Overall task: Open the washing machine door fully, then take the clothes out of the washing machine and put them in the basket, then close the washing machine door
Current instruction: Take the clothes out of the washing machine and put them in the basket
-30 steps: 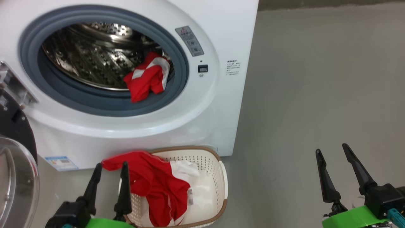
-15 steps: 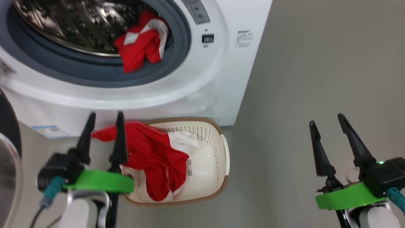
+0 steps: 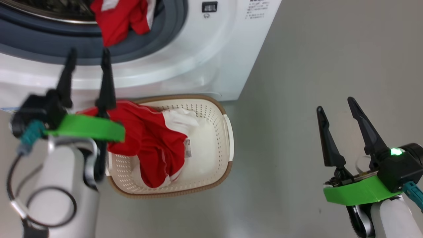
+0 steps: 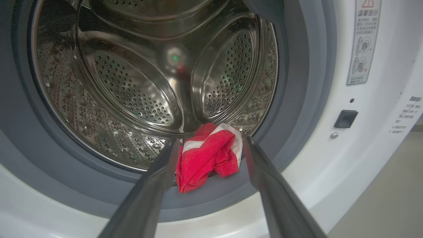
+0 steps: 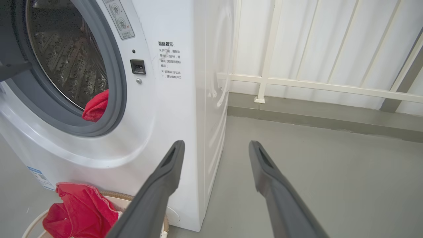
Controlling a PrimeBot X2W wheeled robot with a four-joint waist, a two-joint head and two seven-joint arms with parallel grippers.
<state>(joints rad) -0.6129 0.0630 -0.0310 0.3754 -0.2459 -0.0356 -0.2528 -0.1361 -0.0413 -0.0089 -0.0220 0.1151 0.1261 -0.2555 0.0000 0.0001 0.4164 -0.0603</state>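
Red cloth with a white stripe, the bunched garment [image 4: 208,155], is lying at the lower lip of the steel drum [image 4: 132,92] and spilling onto the grey rubber ring [image 4: 297,82] of the washing machine [image 3: 198,66]. The left gripper [image 3: 88,52] is pointing straight at it from just outside the opening, its fingers spread wide and holding nothing. In the left wrist view the garment is sitting framed between the fingers, seemingly clear of both. The right gripper [image 3: 334,104] is hanging well off to the side over bare floor, likewise splayed and empty. The basket [image 3: 172,194] is standing on the floor right against the machine's front, and a draped garment [image 3: 148,138], red with white panels, is lying in it with one end trailing over the rim. So the task is looking roughly half done, with the opening uncovered and one piece delivered. The bunched piece is waiting to be grasped, lifted out and dropped in. The drum behind it is looking bare, though its near floor is hidden, so I cannot rule out more. Closing the washing machine door is coming last.
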